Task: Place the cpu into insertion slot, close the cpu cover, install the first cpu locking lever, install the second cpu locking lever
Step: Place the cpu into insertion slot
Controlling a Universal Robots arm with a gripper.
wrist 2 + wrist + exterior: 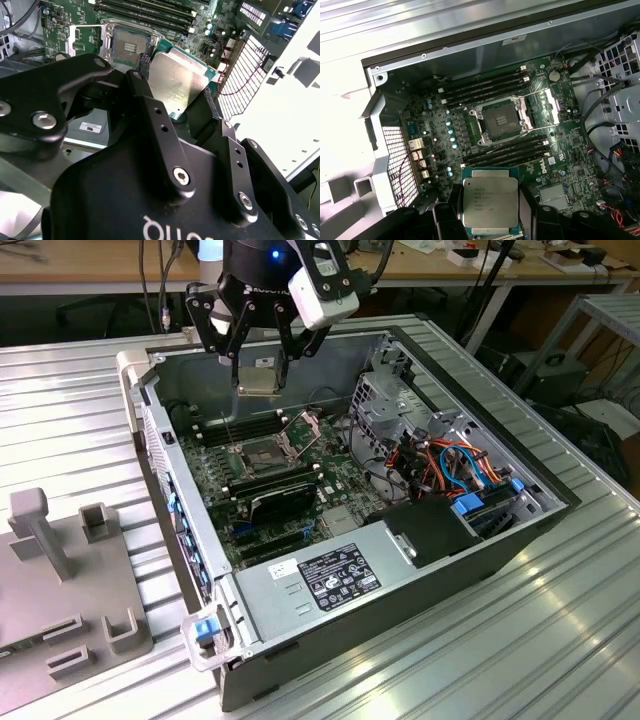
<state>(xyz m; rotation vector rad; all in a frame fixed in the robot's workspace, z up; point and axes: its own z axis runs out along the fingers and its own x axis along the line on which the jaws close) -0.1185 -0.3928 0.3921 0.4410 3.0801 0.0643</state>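
My gripper (261,368) hangs over the open computer case, shut on the cpu (260,377), a flat silver-grey square held by its edges well above the motherboard. In both wrist views the cpu (175,80) (490,201) sits between the black fingers (145,102). The insertion slot (260,454) (500,121) (127,47) lies bare below, a dark square with a silvery rim, between the long black memory slots. The cpu cover (304,431) (552,105) stands swung up at the socket's side. Thin wire levers (540,93) stick out beside the socket.
The case (500,540) lies on its side on a ribbed metal table. A drive cage (385,400) and a bundle of coloured cables (450,465) fill the exterior view's right of the board. A grey fixture plate (70,580) rests at that view's left.
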